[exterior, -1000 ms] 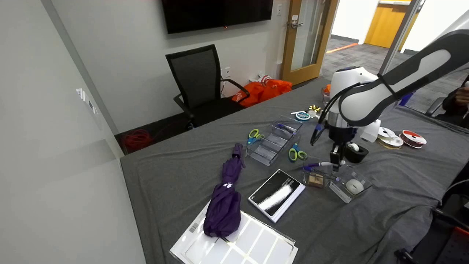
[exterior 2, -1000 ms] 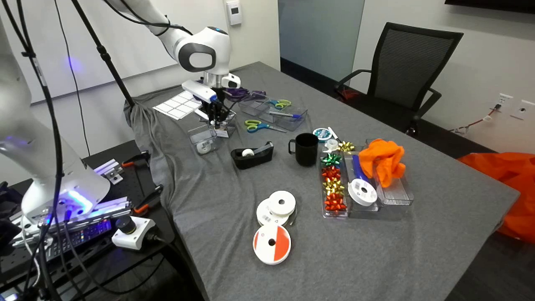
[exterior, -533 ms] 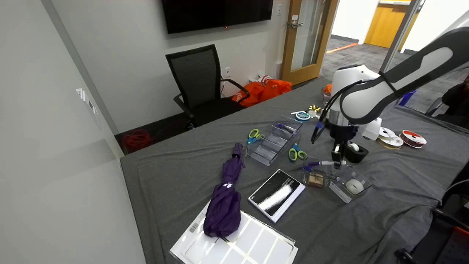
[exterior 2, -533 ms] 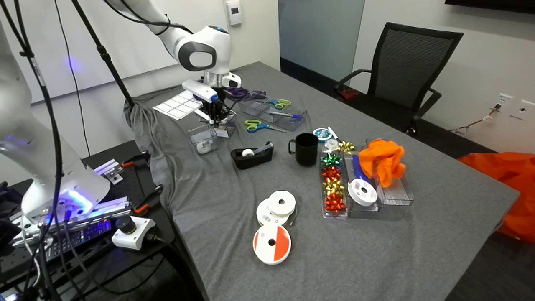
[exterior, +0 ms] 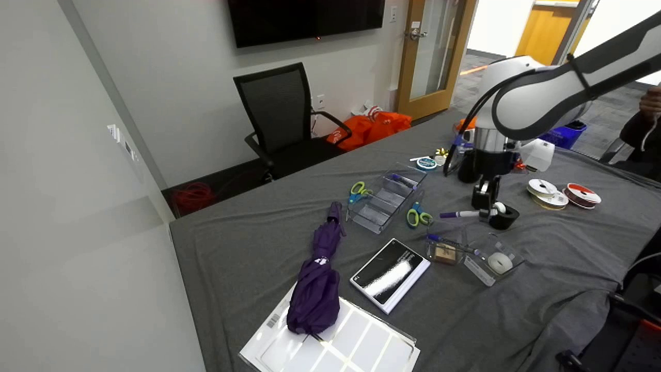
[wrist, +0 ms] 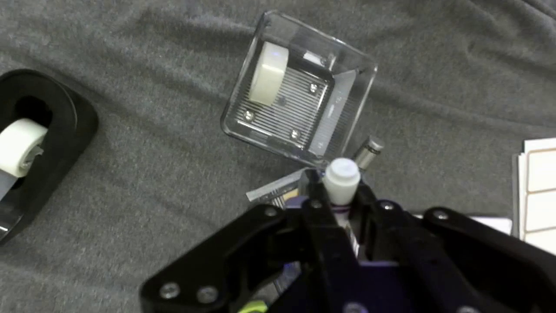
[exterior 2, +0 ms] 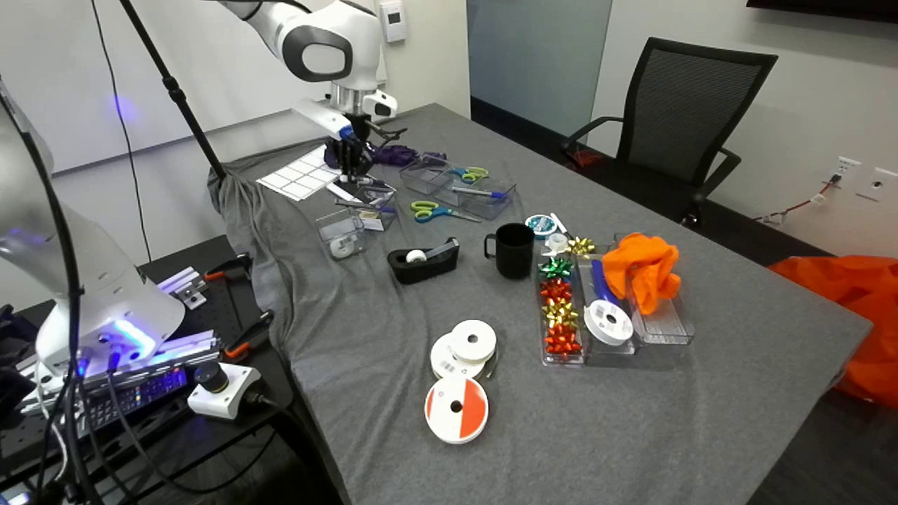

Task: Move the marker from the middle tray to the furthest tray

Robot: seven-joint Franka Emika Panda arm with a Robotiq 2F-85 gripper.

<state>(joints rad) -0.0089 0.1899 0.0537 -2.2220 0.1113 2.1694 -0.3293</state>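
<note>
A grey-draped counter (exterior: pixel 232 258) carries the things; one robot arm (exterior: pixel 529 108) reaches over it, cut off by the frame in both exterior views. One purple umbrella (exterior: pixel 313 294) lies furled, then several clear trays (exterior: pixel 376 213), too see-through to count exactly. One claw (exterior: pixel 485 212) is narrowed, gripping a purple-capped marker (exterior: pixel 459 214). Two pairs of scissors (exterior: pixel 418 208) lie near the trays. The marker sits crosswise at the claw's tip, above the counter; in the wrist view it is mostly hidden.

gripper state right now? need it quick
Gripper: closed, holding the white-and-purple marker.
</note>
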